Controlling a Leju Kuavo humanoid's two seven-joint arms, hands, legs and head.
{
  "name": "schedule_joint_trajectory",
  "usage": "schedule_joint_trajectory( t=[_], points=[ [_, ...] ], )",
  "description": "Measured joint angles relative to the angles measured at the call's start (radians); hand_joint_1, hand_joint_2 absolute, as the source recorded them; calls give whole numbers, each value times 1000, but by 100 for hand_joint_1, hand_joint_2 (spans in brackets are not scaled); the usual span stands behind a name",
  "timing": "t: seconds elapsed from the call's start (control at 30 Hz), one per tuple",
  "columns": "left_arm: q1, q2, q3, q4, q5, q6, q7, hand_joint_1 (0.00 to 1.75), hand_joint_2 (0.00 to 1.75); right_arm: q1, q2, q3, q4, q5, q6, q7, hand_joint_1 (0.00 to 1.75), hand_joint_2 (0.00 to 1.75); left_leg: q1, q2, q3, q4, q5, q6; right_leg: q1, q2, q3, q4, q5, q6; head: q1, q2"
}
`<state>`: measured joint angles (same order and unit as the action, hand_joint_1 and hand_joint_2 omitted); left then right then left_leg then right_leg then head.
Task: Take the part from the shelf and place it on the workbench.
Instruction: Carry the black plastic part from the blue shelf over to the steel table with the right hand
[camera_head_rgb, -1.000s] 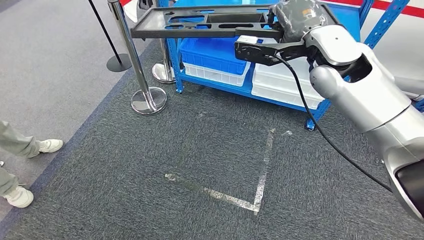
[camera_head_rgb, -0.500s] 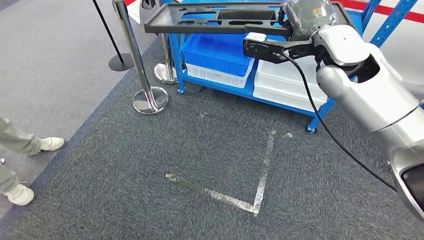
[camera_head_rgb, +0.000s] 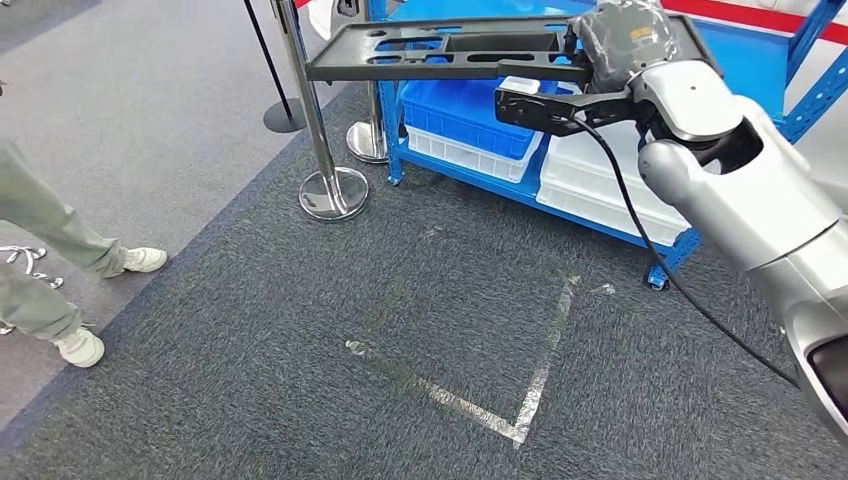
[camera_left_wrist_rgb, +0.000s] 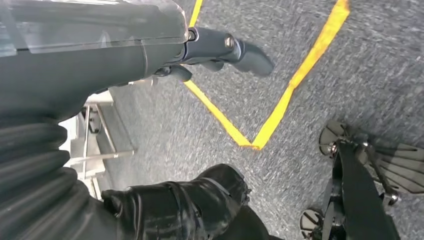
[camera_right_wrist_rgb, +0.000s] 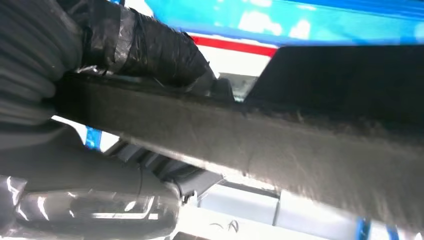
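The part (camera_head_rgb: 450, 50) is a flat black frame with several cut-outs, held level in the air in front of the blue shelf (camera_head_rgb: 745, 55). My right hand (camera_head_rgb: 625, 40), wrapped in a dark cover, grips its right end. In the right wrist view the part's thick black edge (camera_right_wrist_rgb: 280, 150) crosses the picture, with my dark fingers (camera_right_wrist_rgb: 145, 50) curled over it. My left hand (camera_left_wrist_rgb: 125, 60) hangs over grey carpet with its fingers apart and nothing in it.
The shelf's low level holds a blue bin (camera_head_rgb: 470, 110) and white bins (camera_head_rgb: 600, 185). Chrome stanchions (camera_head_rgb: 325, 150) stand at its left corner. A person's legs (camera_head_rgb: 40, 250) are at the left edge. Silver tape (camera_head_rgb: 530, 390) marks the carpet; yellow tape (camera_left_wrist_rgb: 280, 110) lies below my left hand.
The whole picture has shifted right, so the camera has turned left. The part stays in my right hand, and the person's legs show more.
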<state>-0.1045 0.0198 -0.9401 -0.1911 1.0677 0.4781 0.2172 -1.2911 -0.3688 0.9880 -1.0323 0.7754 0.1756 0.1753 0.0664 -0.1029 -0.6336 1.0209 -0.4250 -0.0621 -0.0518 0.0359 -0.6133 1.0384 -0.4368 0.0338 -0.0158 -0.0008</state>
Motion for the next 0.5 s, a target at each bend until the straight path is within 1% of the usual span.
schedule_joint_trajectory(
  t=[0.03, 0.07, 0.1, 0.13, 0.17, 0.2, 0.23, 0.27, 0.3, 0.33, 0.37, 0.4, 0.43, 0.47, 0.5],
  points=[
    [-1, 0, 0, 0, 0, 0, 0, 0, 175, -1, 1, 0, 0, 0, 0, 0, 175, 175, -4, 27, -20, 39, -19, 1, -1, -10, 3, -4, 1, -7, -4, 0],
    [-2, 0, 0, 0, 0, 0, 0, 0, 175, -2, 1, 0, -1, 0, 0, 0, 175, 175, -8, 59, -51, 102, -45, 5, 2, -20, 5, -5, 1, -12, -7, 0],
    [-4, 1, 0, 0, 0, 0, 0, 0, 175, -2, 2, 0, -1, 0, 0, 1, 175, 175, -13, 80, -88, 175, -73, 8, 6, -31, 6, -6, 0, -16, -10, 0],
    [-4, 1, -1, 0, 0, 1, 0, 0, 175, -2, 2, 0, -1, 0, 0, 1, 175, 175, -16, 92, -124, 241, -94, 11, 10, -42, 7, -6, -1, -18, -11, 0],
    [-4, 1, -1, 0, 0, 1, 0, 0, 175, -1, 2, 0, -1, 0, 0, 1, 175, 175, -20, 95, -143, 274, -97, 15, 13, -52, 8, -6, -3, -20, -11, 0],
    [-3, 1, -1, 0, 0, 1, 1, 0, 175, 0, 2, 0, -1, 0, 0, 0, 175, 175, -23, 97, -141, 265, -81, 20, 16, -63, 10, -6, -4, -20, -11, 0],
    [-2, 1, -1, 0, 0, 1, 1, 0, 175, 1, 2, 1, -1, 0, 0, 0, 175, 175, -26, 105, -119, 218, -52, 25, 17, -74, 12, -5, -6, -20, -12, 0],
    [-2, 1, -1, 0, 0, 1, 1, 0, 175, 0, 2, 1, -1, 0, 0, 0, 175, 175, -29, 123, -85, 149, -22, 30, 18, -85, 15, -5, -8, -17, -12, 0],
    [-3, 1, -1, 0, 0, 1, 1, 0, 175, -1, 2, 1, -1, 0, 0, 0, 175, 175, -35, 142, -53, 88, 0, 35, 23, -94, 17, -4, -12, -13, -12, 0],
    [-5, 1, -1, 0, -1, 1, 1, 0, 175, -2, 1, 1, -1, 0, -1, 0, 175, 175, -39, 155, -31, 45, 11, 40, 27, -103, 19, -4, -15, -8, -10, 0],
    [-7, 0, -1, 0, -1, 1, 1, 0, 175, -4, 1, 1, -1, 0, -1, 1, 175, 175, -43, 160, -22, 25, 12, 46, 31, -112, 22, -5, -17, -3, -8, 0],
    [-7, 0, -1, 0, -1, 1, 1, 0, 175, -5, 0, 1, -1, 0, -1, 1, 175, 175, -46, 151, -22, 23, 11, 52, 34, -120, 26, -9, -18, 2, -7, 0],
    [-7, 0, -1, 0, -1, 1, 1, 0, 175, -6, 0, 1, -1, 0, 0, 0, 175, 175, -46, 137, -23, 22, 11, 58, 34, -129, 31, -13, -19, 7, -5, 0],
    [-6, 0, -1, 0, 0, 1, 1, 0, 175, -6, 0, 1, -1, 0, 0, -1, 175, 175, -45, 126, -22, 20, 13, 63, 31, -128, 33, -11, -24, 13, -4, 0],
    [-6, 0, -1, 0, 0, 1, 1, 0, 175, -7, 1, 1, -1, 0, 0, -2, 175, 175, -44, 115, -21, 18, 14, 70, 28, -115, 27, 5, -38, 16, -4, 0]
  ],
)
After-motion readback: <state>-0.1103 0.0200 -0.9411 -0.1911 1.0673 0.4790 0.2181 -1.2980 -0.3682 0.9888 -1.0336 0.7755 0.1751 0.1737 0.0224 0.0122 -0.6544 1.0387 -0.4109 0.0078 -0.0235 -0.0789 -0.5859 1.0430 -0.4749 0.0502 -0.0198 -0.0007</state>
